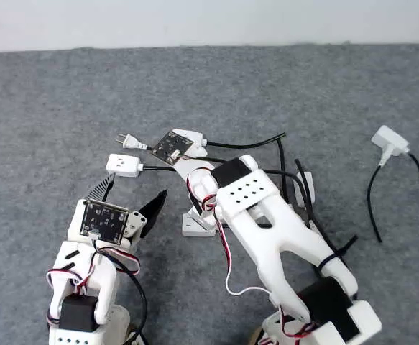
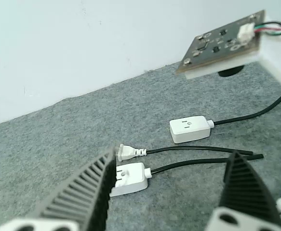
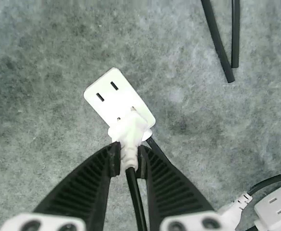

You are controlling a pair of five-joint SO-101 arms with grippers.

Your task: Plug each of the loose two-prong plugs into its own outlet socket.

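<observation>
Both arms are built of white printed plastic. The left arm (image 1: 87, 287) has a black servo block (image 1: 76, 313) low down, looped red and white wires (image 1: 58, 275) beside it, and a dark square circuit board (image 1: 105, 219) on its wrist. The left gripper (image 2: 174, 153) has two black triangular fingers (image 2: 77, 202) with ribbed faces, set on white bases.

The right arm (image 1: 281, 244) has a white plate with rows of small holes (image 1: 249, 190), a black servo (image 1: 231, 172) and a thin white cable (image 1: 228, 277). Its dark wrist board (image 1: 172, 146) bears a white connector (image 2: 246, 32). The right gripper (image 3: 129, 147) has matching black ribbed fingers (image 3: 82, 192).
</observation>
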